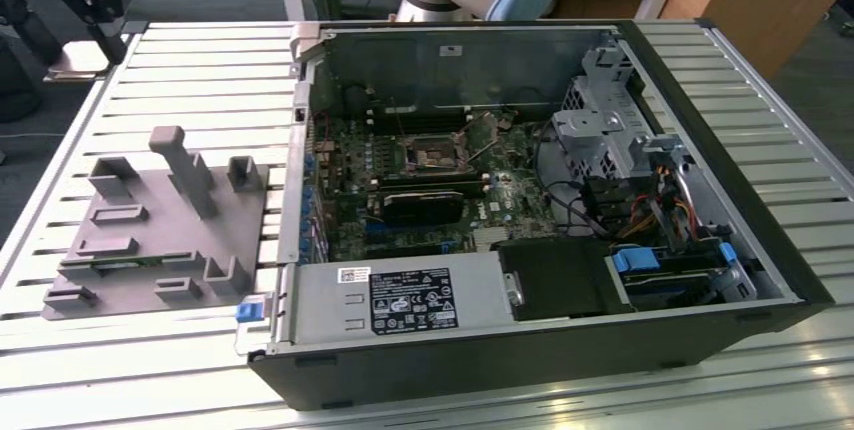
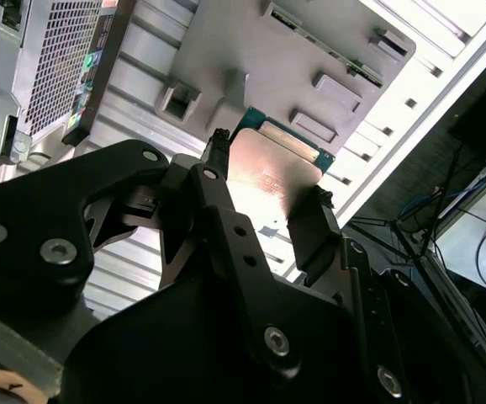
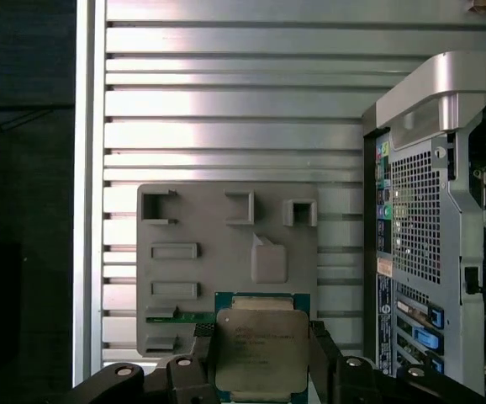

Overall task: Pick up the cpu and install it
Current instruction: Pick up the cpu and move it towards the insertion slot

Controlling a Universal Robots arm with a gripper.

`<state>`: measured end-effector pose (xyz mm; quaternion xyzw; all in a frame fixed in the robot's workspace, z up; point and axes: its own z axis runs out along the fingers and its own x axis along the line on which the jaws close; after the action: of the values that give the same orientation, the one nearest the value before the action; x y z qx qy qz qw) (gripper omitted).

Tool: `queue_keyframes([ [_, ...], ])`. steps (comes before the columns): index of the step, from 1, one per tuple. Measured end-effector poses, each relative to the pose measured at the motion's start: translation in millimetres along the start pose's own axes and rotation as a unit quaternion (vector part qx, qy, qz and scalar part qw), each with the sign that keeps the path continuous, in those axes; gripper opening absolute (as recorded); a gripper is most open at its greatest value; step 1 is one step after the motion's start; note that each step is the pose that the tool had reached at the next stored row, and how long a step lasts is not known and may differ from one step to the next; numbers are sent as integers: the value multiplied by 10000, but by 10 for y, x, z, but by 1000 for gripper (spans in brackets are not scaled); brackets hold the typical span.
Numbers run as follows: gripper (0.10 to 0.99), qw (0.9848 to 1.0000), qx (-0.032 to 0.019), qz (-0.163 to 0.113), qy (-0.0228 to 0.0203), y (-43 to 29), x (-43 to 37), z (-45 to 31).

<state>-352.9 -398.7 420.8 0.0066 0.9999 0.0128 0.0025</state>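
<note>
Between the two fingers [image 3: 323,362] of the claw [image 3: 262,335], in both wrist views: the cpu [image 3: 261,360], one item. We log the claw as pinching it, with a finger against each of two opposite edges and the other two edges free. We judge the edge grip deliberate, since it keeps the underside untouched and clear for seating.

Attitude: flat, parallel to the worktop [image 3: 226,84] below. The metal top is turned up toward the claw's body, with a green rim showing round it. The outline is near-square, so we enter no long axis worth the name. Its edges run square to the worktop's slats.

Below the claw, well apart from the cpu: grey fixture [image 3: 192,269], one, with upright posts and shallow pockets. We take it for the parts holder, hence the claw's station over it. A green strip [image 3: 176,317] lies in one pocket.

Off to one side of the claw, lower down: open case [image 3: 419,210], one, lying on its side so the board faces up. The socket [image 1: 437,158], in the exterior view, is dark and metal-framed, with nothing seated in it that we can make out. We judge the cpu lifted and not yet installed.
</note>
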Motion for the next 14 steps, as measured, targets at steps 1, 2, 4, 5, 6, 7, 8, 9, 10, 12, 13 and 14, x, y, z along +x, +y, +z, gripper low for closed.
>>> queue_keyframes([
  [1, 533, 10000, 0, 0, 0, 1, -12, 0],
  [2, 533, 10000, 0, 0, 0, 1, -24, 0],
  [4, 533, 10000, 0, 0, 0, 2, -45, 0],
  [5, 533, 10000, 0, 0, 0, 3, -56, 0],
  [6, 533, 10000, 0, 0, 0, 4, -67, 1],
  [7, 533, 10000, 0, 0, 0, 4, -78, 1],
  [8, 533, 10000, 0, 0, 0, 5, -88, 1],
  [9, 533, 10000, 0, 0, 0, 6, -99, 0],
  [10, 533, 10000, 0, 0, 0, 7, -109, 1],
  [12, 533, 10000, 0, 0, 0, 9, -130, 1],
  [13, 533, 10000, 0, 0, 0, 9, -140, 1],
  [14, 533, 10000, 0, 0, 0, 10, -150, 1],
])
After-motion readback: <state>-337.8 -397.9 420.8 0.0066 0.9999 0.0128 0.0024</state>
